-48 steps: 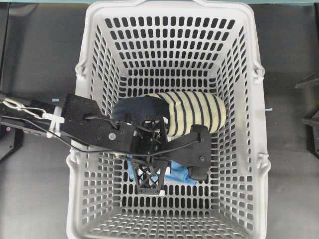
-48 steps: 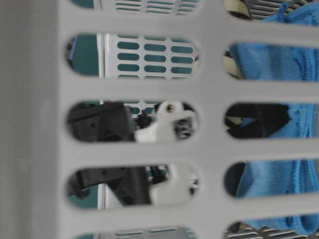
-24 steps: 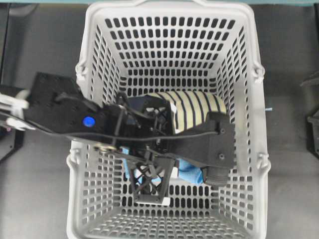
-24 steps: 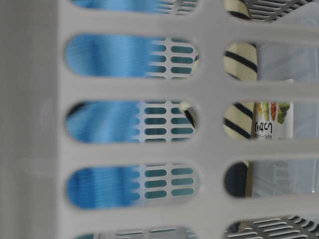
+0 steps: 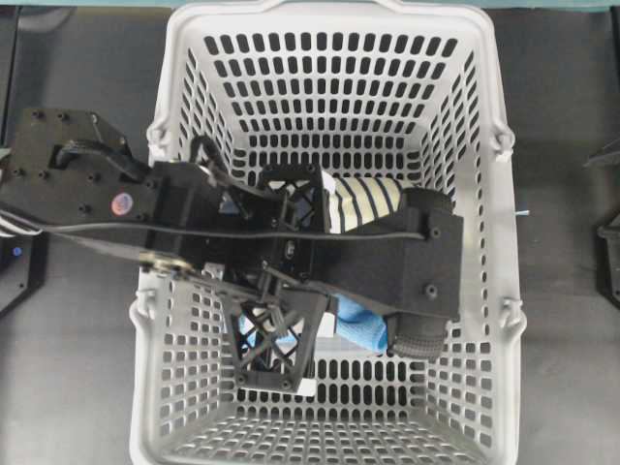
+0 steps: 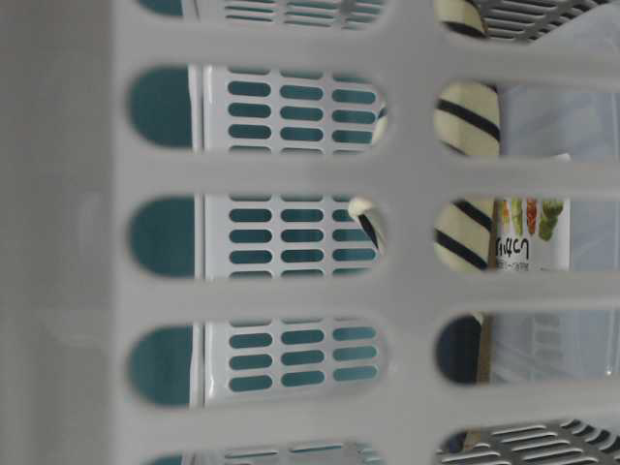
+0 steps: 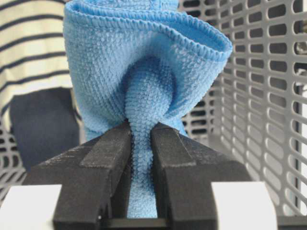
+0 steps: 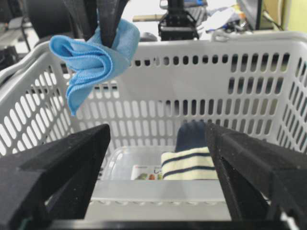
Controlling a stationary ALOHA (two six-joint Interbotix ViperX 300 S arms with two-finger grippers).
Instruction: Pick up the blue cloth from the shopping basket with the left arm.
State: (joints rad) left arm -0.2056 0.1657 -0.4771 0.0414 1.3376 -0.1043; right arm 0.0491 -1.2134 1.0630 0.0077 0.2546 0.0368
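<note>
My left gripper (image 7: 141, 132) is shut on a pinched fold of the light blue cloth (image 7: 144, 62). In the overhead view the left arm reaches in from the left, and its gripper (image 5: 334, 325) holds the cloth (image 5: 360, 327) over the grey shopping basket (image 5: 484, 116). In the right wrist view the cloth (image 8: 93, 52) hangs from the black fingers near the basket's rim (image 8: 192, 52), clear of the floor. My right gripper (image 8: 158, 139) is open and empty, outside the basket's near wall.
A navy and cream striped slipper (image 5: 363, 199) lies in the middle of the basket, also showing in the right wrist view (image 8: 189, 160). A clear plastic container with a printed label (image 8: 144, 167) sits on the basket floor beside it. The basket walls close in all round.
My left arm has risen with the cloth in its grip. The cloth has gone up out of the table-level view, uncovering the labelled container and the slipper there.
</note>
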